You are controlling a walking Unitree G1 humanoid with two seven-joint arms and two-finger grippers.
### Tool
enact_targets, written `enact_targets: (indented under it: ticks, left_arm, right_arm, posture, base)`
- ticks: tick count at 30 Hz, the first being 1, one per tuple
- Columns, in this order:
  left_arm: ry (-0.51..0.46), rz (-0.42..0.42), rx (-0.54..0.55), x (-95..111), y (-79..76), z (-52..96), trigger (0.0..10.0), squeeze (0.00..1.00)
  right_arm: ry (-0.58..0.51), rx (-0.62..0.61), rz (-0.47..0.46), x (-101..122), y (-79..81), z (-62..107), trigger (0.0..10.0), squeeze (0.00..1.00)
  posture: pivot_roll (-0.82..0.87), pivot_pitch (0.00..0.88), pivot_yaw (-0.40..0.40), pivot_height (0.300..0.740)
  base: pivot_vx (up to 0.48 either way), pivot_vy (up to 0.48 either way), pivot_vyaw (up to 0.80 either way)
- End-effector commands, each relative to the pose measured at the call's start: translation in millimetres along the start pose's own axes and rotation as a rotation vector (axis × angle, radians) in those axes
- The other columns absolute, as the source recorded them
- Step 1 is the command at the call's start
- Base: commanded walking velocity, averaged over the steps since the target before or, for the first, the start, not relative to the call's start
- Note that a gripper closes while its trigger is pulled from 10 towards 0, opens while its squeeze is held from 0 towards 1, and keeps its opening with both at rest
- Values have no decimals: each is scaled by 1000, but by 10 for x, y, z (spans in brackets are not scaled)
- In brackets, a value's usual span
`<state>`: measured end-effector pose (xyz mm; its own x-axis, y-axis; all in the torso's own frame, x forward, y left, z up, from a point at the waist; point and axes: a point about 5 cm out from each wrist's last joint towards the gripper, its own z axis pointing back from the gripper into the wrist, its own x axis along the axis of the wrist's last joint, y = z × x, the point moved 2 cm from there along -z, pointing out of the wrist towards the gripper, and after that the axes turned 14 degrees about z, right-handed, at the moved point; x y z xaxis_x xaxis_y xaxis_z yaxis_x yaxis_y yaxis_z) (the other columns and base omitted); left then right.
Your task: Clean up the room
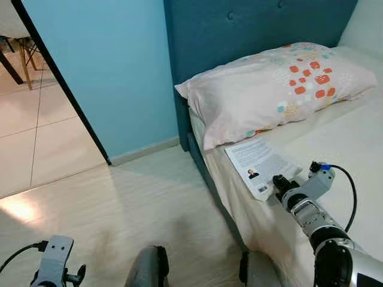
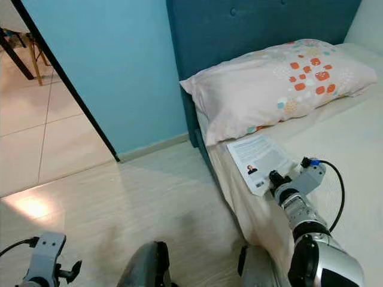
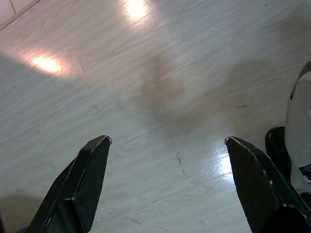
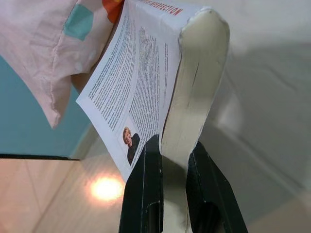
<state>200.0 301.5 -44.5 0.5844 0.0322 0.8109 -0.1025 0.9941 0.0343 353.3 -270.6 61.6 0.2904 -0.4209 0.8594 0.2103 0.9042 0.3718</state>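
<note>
While the right tool (image 4: 172, 160) is closed on the lower edge of a paperback book (image 1: 261, 164), the book lies back cover up on the bed (image 1: 353, 143), close to the mattress edge and just below the patterned pillow (image 1: 281, 86), whose corner reaches the book's top end. From the right wrist view, the two black fingers (image 4: 143, 194) pinch the block of pages from either side near the bottom corner, which looks like a grip chosen because that end hangs free toward the robot and gives the fingers something to close around. Whether the far end is already raised off the sheet is hard to judge from the head views; it appears to rest flat there. Taking the book by its edge suits a tidy-up, since it can be lifted clear of the bedding and carried elsewhere. The left tool (image 3: 165, 145) hangs idle low beside the robot, its fingers spread wide apart over the pale wooden floor (image 1: 137, 203), holding nothing. Beyond the blue wall (image 1: 108, 60), a doorway opens onto a tiled room.
</note>
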Motion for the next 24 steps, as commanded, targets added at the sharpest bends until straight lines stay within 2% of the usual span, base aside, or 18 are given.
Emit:
enact_targets:
  ticks: [1,6,14,15,17,18,24]
  left_arm:
    - [30,-27,3,-76,77,64,10000,0]
    - [32,-29,-5,-83,62,68,10000,0]
    - [32,-29,-15,-78,25,51,10000,0]
    - [35,-30,-16,-78,18,46,10000,0]
    - [38,-32,-16,-80,12,40,10000,0]
    - [37,-33,-16,-72,13,38,10000,0]
    - [31,-29,-17,-39,-9,12,10000,0]
  right_arm:
    - [11,-22,1,27,-60,12,10000,0]
    - [-5,-27,3,102,-94,17,10000,0]
    - [-7,-32,-3,105,-100,18,10000,0]
    - [-6,-31,-3,101,-95,17,10000,659]
    - [-6,-29,-4,97,-89,15,10000,659]
    - [-11,-34,-5,109,-95,15,10000,1000]
    - [-36,-60,0,181,-136,21,10000,1000]
  posture:
    - [201,228,61,595]
    - [201,230,62,595]
    - [201,228,63,595]
    - [202,223,63,595]
    - [202,223,63,595]
    - [201,219,64,595]
    - [194,202,62,595]
  base:
    - [0,0,0]
    - [0,0,0]
    - [0,0,0]
    - [0,0,0]
    - [0,0,0]
    - [0,0,0]
    - [0,0,0]
